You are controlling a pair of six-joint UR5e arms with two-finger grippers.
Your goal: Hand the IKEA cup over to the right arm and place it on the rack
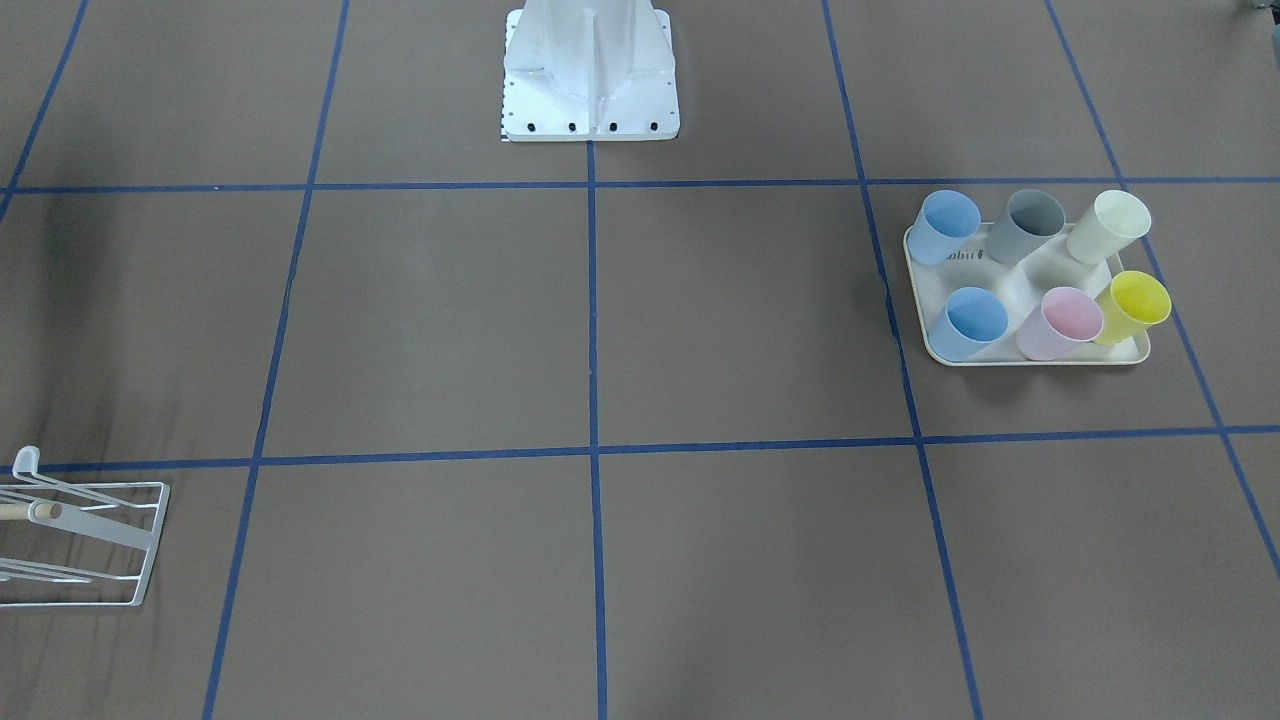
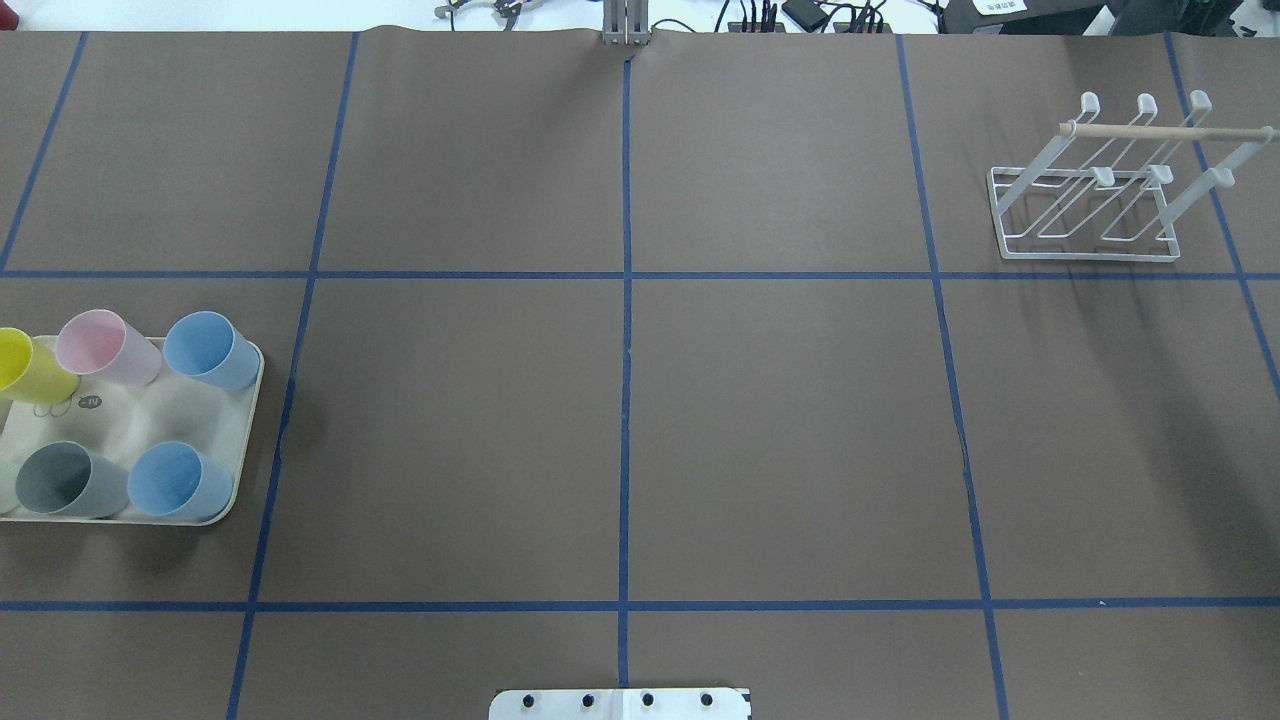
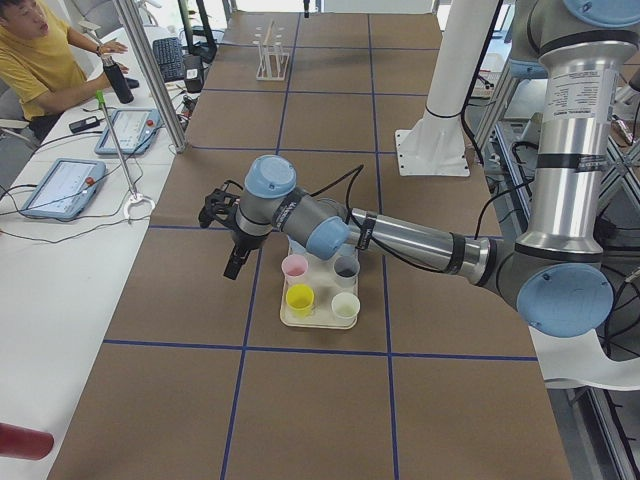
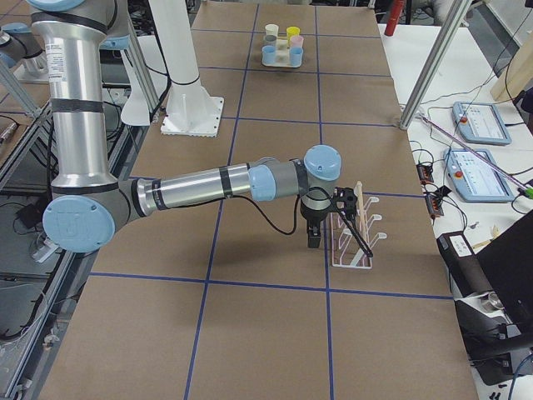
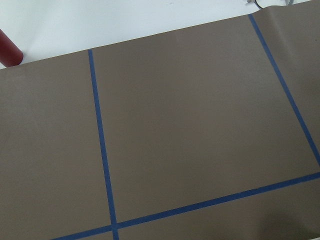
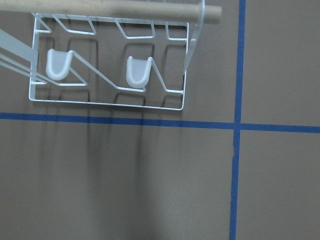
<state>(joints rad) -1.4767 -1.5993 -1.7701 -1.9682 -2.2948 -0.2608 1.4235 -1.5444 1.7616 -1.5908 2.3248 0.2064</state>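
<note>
**Tabletop** [image 2: 780, 420]: brown surface, marked into rectangles by blue tape lines [image 2: 626, 400]. Clock directions are read in the overhead view, with 12 o'clock pointing away from the robot.

**Tray** [image 2: 160, 415]: cream, at the tabletop's 9 o'clock edge. It holds six cups, all upright with mouths up, in two rows of three.
- Row toward 12 o'clock: yellow cup [image 2: 25, 368], pink cup [image 2: 100, 348], far blue cup [image 2: 208, 350].
- Row toward 6 o'clock: cream cup [image 1: 1108, 226], grey cup [image 2: 62, 480], near blue cup [image 2: 175, 482]. The overhead view's edge cuts off the cream cup.

**Rack** [image 2: 1085, 215]: white wire, at the tabletop's 2 o'clock, well apart from the tray. A wooden rod [image 2: 1160, 131] lies across its top.

**Left arm** [image 3: 420, 240]: stretched out above the tray.

**Left claw** [image 3: 230, 258]: black, pointing down, raised off the tabletop. In the left side view it sits at the tray's 10 o'clock. It shows in a side view only, and is released.

**Right arm** [image 4: 200, 187]: stretched toward the rack.

**Right claw** [image 4: 358, 229]: black, raised, overlapping the rack's top in the right side view. It is released. The right wrist view looks down on the rack at its 11 o'clock.

**Robot base** [image 1: 590, 80]: white, at the tabletop's 6 o'clock edge.

**Person** [image 3: 40, 60]: yellow shirt, seated off the tabletop's 12 o'clock side.
</note>
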